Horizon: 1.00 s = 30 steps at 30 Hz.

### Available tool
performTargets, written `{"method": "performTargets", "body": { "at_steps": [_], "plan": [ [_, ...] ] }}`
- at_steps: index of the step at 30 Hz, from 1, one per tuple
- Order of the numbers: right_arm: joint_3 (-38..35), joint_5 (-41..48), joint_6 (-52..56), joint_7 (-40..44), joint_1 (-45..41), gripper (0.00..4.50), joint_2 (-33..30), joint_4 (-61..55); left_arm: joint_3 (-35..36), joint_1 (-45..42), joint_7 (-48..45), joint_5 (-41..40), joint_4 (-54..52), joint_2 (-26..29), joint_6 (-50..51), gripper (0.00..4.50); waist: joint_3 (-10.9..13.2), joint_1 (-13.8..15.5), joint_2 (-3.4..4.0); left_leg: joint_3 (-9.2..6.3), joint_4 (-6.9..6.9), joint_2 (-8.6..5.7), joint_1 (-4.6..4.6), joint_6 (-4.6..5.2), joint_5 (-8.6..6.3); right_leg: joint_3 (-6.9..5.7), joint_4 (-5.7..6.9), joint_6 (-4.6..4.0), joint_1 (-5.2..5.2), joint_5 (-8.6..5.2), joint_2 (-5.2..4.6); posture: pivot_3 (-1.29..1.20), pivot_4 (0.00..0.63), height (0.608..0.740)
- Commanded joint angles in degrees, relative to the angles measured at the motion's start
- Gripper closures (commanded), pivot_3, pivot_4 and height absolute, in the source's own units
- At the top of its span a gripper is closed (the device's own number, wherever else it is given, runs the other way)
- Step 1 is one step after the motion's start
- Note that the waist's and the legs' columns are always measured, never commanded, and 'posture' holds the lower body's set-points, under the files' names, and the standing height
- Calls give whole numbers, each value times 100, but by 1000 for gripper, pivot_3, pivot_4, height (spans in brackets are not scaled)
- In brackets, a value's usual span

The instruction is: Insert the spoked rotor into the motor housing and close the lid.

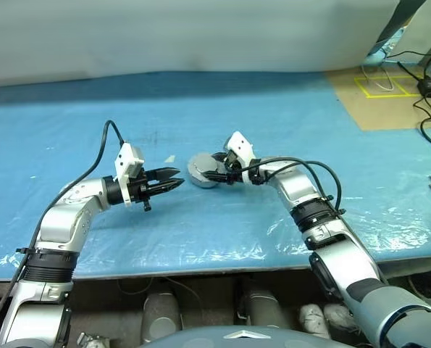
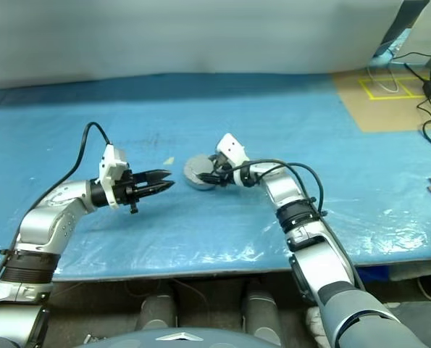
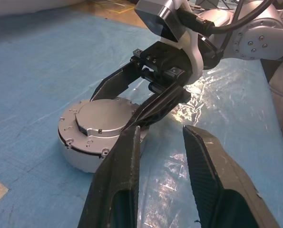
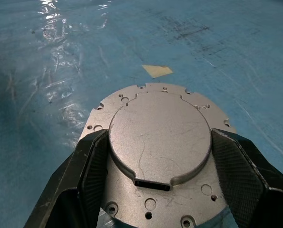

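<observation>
Motor housing (image 1: 203, 172) sits closed on the blue-covered counter (image 1: 201, 232), the lid (image 4: 159, 137) already down over it with its smooth grey dome facing up, so the spoked rotor is presumably inside (nothing of it can be seen from here). The right gripper (image 1: 214, 176) reaches in from the side with its fingers (image 4: 86, 166) spread wide on either side of the raised centre of the lid, close to it or just touching. Whether they actually press on the metal I cannot tell. The left gripper (image 1: 173, 181) hangs a little apart from the housing, level and pointing at it, its fingers (image 3: 127, 161) partly apart and holding nothing.

The main risk, as I judge it, is the lid not being fully seated: the left wrist view shows a dark seam running round the rim, and if one edge rides high, a squeeze from the sides would do nothing to close it. A push off centre could tip the assembly or slide it across the slick plastic sheet, since nothing steadies it from the other side. The smooth round metal also offers little bite, so the fingers could slip off and nudge the housing away. A rotor sitting crooked would hold the lid up too.
</observation>
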Motion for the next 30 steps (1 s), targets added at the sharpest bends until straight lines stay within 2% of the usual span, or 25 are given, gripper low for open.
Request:
{"method": "performTargets", "body": {
  "at_steps": [1, 4, 10, 15, 21, 26, 30],
  "plan": [
    [151, -324, 480, -362, 164, 1514, 72, 611, 37, -83, -14, -12, -29, -4, -134, 3039, 0, -19, 0, 0, 0, 0, 5, 0, 0, 0, 0, 0, 4, 0, 0, 0, 150, 740],
    [249, -412, 491, -414, 231, 1514, 73, 640, 36, -85, -14, -5, -8, -9, -149, 3039, -2, -25, 2, 0, -7, -1, 46, 2, -2, 1, -2, 3, 36, -2, -1, 0, 150, 740],
    [369, -576, 639, -608, 409, 1514, 47, 711, 32, -83, -15, 8, 25, -18, -177, 3039, -17, -24, 15, 0, -27, -5, 54, 6, -5, 1, -4, 34, 39, -20, -3, 0, 150, 740],
    [397, -779, 936, -1313, 372, 1514, 202, 942, 41, -89, -23, 31, 81, 1, -216, 3039, -59, -27, 30, 0, -34, -7, 64, 24, -15, 2, -8, 38, 44, -23, -3, 0, 150, 740],
    [409, -706, 1309, -1439, 372, 1514, 318, 779, 44, -143, -41, 69, 216, 18, -270, 3039, -101, -33, 37, -1, -90, -19, 77, 25, -17, 1, -56, 42, 50, -25, -6, 0, 150, 740],
    [552, -744, 1417, -1268, 458, 1514, 203, 429, 79, -168, -31, 97, 287, 23, -297, 3039, -109, -34, 35, -1, -116, -26, 76, 25, -17, -1, -96, 43, 52, -25, -6, 0, 150, 740],
    [500, -856, 1316, -1509, 368, 1514, 105, 530, 95, -192, -30, 136, 376, 35, -369, 3039, -115, -30, 36, -1, -121, -26, 73, 25, -17, 0, -96, 43, 52, -25, -6, 0, 150, 740]
  ]
}}
